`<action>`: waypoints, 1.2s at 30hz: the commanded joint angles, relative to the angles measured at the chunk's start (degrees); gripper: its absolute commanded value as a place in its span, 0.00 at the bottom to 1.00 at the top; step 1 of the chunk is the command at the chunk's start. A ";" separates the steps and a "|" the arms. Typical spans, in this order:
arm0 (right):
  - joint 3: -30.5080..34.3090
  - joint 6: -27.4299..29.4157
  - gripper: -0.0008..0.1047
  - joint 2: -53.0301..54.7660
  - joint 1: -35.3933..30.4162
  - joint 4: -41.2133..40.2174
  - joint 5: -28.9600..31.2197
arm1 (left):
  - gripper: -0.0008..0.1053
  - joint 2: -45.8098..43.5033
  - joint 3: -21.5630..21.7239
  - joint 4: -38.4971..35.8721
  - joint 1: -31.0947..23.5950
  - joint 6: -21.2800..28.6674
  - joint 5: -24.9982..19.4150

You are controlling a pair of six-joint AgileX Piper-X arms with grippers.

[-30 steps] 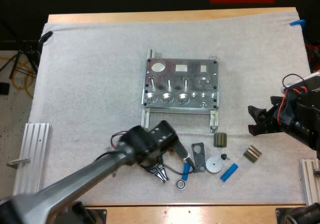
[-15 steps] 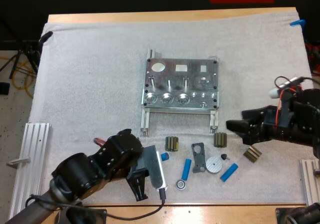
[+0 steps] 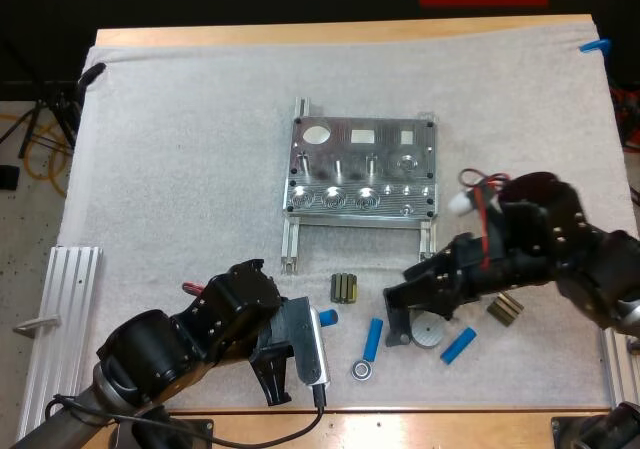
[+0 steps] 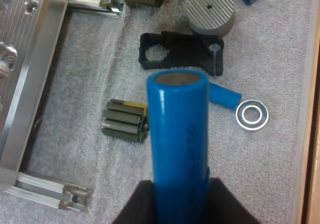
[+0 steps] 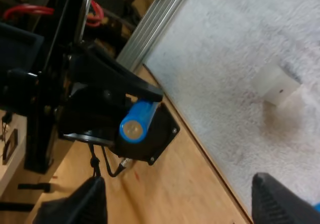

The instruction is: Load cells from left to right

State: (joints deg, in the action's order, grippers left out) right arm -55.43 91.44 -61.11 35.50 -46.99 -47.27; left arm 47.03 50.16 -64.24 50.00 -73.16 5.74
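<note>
Blue cell (image 4: 179, 134) is now clamped in the left gripper (image 4: 180, 199) and lifted off the mat (image 3: 180, 169), well apart from the metal fixture (image 3: 362, 169). The right gripper (image 3: 405, 294), spread wide and empty, is now brought in over the black bracket (image 4: 180, 54); loading is judged ready to begin.

Wooden table (image 3: 340, 31), white mat (image 3: 190, 169) spread across its top

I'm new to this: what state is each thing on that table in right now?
Held cell: clamped at one end.
Left gripper: shut on that cell.
Right gripper: open, at the bracket.
Loose cells: two, lying flat on the mat.
Fixture: no cell loaded.
</note>
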 commanded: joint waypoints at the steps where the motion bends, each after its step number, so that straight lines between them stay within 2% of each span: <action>1: -0.60 -0.90 0.58 -0.83 1.27 1.93 0.30 | 0.01 -0.23 0.07 -0.12 0.27 0.20 0.48; 6: -0.60 -3.50 0.58 -4.25 6.48 5.33 0.58 | 0.01 -0.23 0.07 -0.12 0.27 0.20 0.48; 13: -0.60 -9.51 0.58 -8.21 12.66 13.02 4.29 | 0.01 -0.23 0.07 -0.23 0.27 0.20 0.73; 18: -0.60 -10.55 0.58 -9.69 14.23 14.88 6.30 | 0.01 -0.23 0.07 -1.30 0.27 0.20 4.00; 24: -0.60 -10.74 0.58 -10.59 14.22 15.03 5.96 | 0.01 -0.23 0.07 -1.19 0.27 0.20 4.14; 26: -0.60 -10.94 0.54 -10.81 14.22 15.03 5.42 | 0.01 -0.23 0.07 -1.19 0.27 0.20 4.14; 31: -0.60 -10.93 0.34 -11.11 14.22 15.27 4.15 | 0.01 1.79 0.07 -1.06 0.27 0.20 4.14; 33: -0.60 -10.93 0.31 -11.11 14.22 15.47 3.41 | 0.01 3.05 0.07 -1.06 0.27 0.20 4.14; 36: -0.60 -10.93 0.32 -11.11 14.22 15.45 3.36 | 0.01 4.83 0.07 -0.72 0.27 0.20 3.90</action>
State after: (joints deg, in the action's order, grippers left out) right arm -55.57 80.19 -72.28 49.67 -32.33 -43.11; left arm 52.08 50.16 -65.46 50.00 -73.04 9.40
